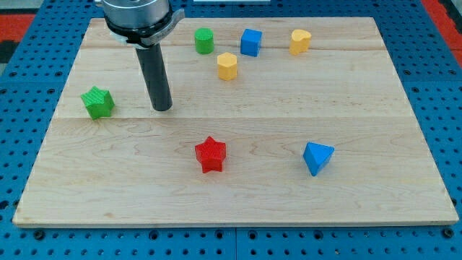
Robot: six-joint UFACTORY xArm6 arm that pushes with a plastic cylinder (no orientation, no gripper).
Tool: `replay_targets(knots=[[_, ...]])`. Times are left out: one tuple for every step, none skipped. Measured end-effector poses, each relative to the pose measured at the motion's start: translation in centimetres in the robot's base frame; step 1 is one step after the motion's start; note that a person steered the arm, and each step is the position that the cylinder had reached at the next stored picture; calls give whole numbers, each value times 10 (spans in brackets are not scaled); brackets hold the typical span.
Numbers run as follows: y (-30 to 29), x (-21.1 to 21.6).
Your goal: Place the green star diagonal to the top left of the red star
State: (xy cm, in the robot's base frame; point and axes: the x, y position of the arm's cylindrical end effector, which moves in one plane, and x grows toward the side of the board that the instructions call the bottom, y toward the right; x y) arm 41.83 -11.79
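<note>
The green star (97, 102) lies near the board's left edge, at mid height. The red star (211, 154) lies below the board's centre, well to the right of and below the green star. My tip (162, 108) rests on the board to the right of the green star, with a clear gap between them. It is up and to the left of the red star. The rod rises from the tip to the arm's mount at the view's top.
A green cylinder (204, 40), a blue cube (250, 42), a yellow heart-like block (300, 41) and a yellow hexagonal block (227, 66) stand near the top. A blue triangle (317, 157) lies lower right. The wooden board (361, 209) sits on a blue pegboard.
</note>
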Motion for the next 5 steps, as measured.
replay_targets(knots=[[-1, 0], [-1, 0], [-3, 7], [-37, 31], [-72, 50]])
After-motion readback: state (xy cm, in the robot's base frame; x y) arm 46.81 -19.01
